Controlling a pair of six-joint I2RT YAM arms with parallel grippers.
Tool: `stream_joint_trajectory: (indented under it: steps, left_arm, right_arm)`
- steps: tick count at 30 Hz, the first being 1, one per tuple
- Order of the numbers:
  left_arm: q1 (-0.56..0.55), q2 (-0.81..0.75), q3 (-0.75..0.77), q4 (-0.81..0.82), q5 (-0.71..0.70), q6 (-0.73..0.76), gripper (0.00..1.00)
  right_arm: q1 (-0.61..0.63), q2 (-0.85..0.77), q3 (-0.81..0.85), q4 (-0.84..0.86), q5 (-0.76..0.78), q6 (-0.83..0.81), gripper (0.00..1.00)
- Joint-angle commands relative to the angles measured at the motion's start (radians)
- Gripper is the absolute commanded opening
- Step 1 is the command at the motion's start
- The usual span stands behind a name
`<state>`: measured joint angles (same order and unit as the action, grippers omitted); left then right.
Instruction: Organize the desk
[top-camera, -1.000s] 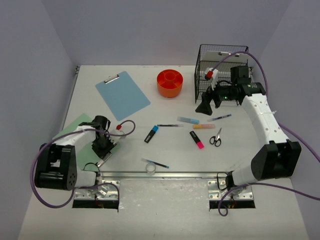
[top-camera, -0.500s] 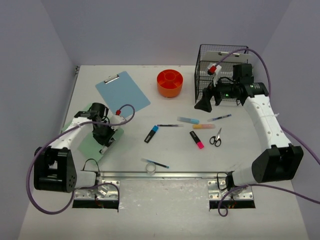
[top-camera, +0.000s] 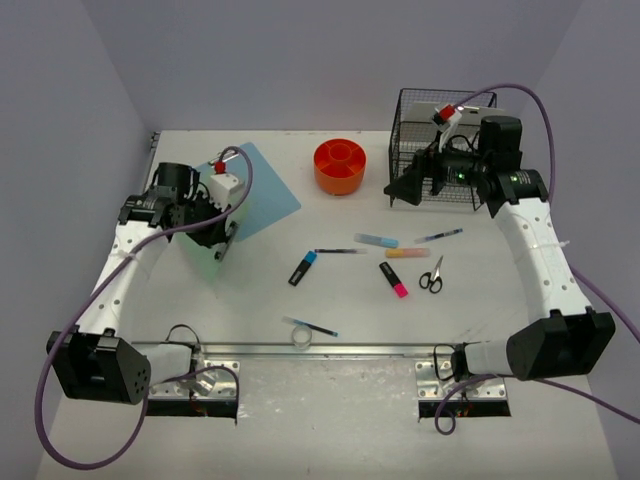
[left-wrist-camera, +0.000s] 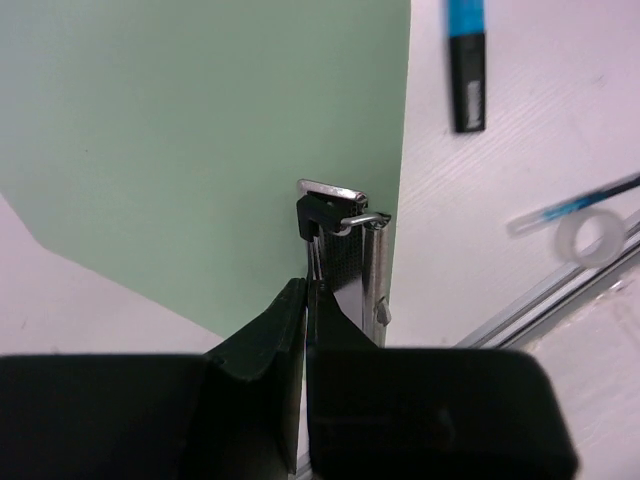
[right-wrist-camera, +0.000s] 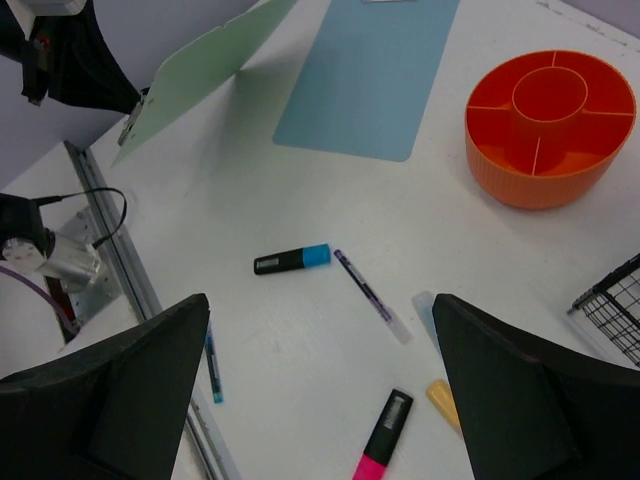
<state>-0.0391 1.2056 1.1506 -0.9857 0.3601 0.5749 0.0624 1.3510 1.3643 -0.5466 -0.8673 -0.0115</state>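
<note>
On the left side of the white desk (top-camera: 480, 310), my left gripper (top-camera: 224, 243) is shut on the metal clip (left-wrist-camera: 345, 250) of a green clipboard (left-wrist-camera: 200, 150). It holds the board tilted above the desk, near the blue clipboard (top-camera: 250, 190). In the left wrist view the jaws (left-wrist-camera: 308, 290) are pressed together on the clip. My right gripper (top-camera: 405, 190) hangs open in front of the black wire rack (top-camera: 440, 150), with nothing between its fingers (right-wrist-camera: 110, 390). Far below it lie a blue highlighter (right-wrist-camera: 292, 260), a pen (right-wrist-camera: 370, 295) and a pink highlighter (right-wrist-camera: 382, 435).
An orange round organizer (top-camera: 340, 165) stands at the back centre. Scissors (top-camera: 432, 275), an orange highlighter (top-camera: 407, 253), a pale blue highlighter (top-camera: 376, 240) and a blue pen (top-camera: 440, 236) lie right of centre. A pen (top-camera: 310, 326) and a tape roll (top-camera: 301, 339) sit by the front rail.
My left gripper closed on the green clipboard's clip, lifted the board off the front left of the desk and carried it back toward the blue clipboard. My right gripper rose slightly toward the rack.
</note>
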Motion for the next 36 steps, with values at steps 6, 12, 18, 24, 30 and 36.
stream_joint_trajectory:
  steps: [6, 12, 18, 24, 30, 36]
  left_arm:
    - [-0.003, -0.076, 0.152, 0.245, 0.150, -0.386, 0.00]
    - [-0.004, -0.115, 0.154, 0.432, 0.129, -0.700, 0.00]
    - [-0.007, -0.123, 0.169, 0.525, 0.048, -0.837, 0.00]
    - [-0.006, -0.134, 0.148, 0.588, 0.124, -0.863, 0.00]
    - [-0.007, -0.159, 0.060, 0.682, 0.291, -0.895, 0.00]
    - [-0.007, -0.151, -0.018, 0.738, 0.315, -0.919, 0.00]
  right_arm:
    - [0.124, 0.009, 0.097, 0.211, 0.079, 0.295, 0.92]
    - [0.295, 0.136, 0.277, 0.157, 0.208, 0.353, 0.90]
    - [0.463, 0.313, 0.498, 0.057, 0.323, 0.357, 0.90]
    - [0.562, 0.451, 0.653, -0.020, 0.325, 0.444, 0.90]
    - [0.580, 0.443, 0.571, -0.014, 0.301, 0.499, 0.91]
    - [0.579, 0.370, 0.395, 0.016, 0.262, 0.604, 0.92]
